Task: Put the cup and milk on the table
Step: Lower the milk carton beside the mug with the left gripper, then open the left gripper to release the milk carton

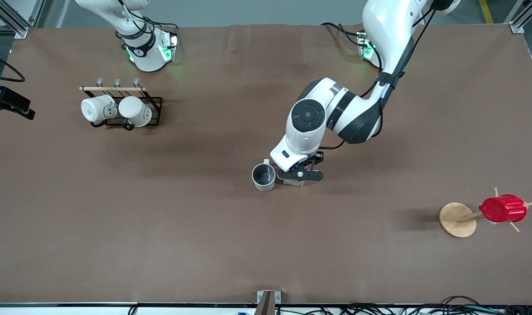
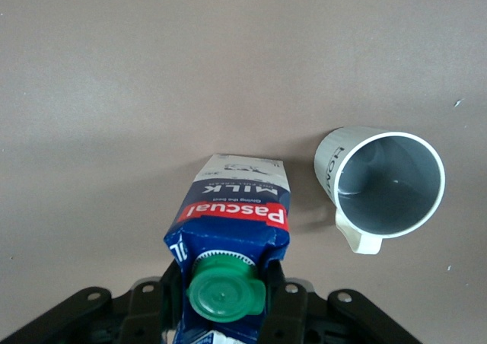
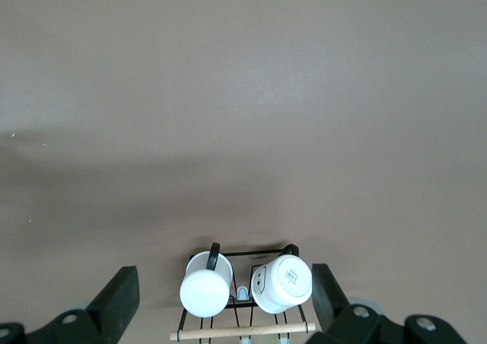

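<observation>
Front view: left pincer (image 1: 300,175) lowered, clamping milk (image 2: 228,230).

The milk (image 2: 228,230) is seen clamped in the left gripper (image 2: 221,310), its green cap (image 2: 226,291) just above the black fingers and its red label facing the camera. The cup (image 2: 380,184) stands upright on the table (image 2: 152,70), at about two o'clock from the carton, close beside it but apart, its handle pointing to about six o'clock.

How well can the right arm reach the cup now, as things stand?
Probably not easily. The right gripper is open but waits high over the mug rack, and the left gripper, shut on the milk, stands close beside the cup.
</observation>
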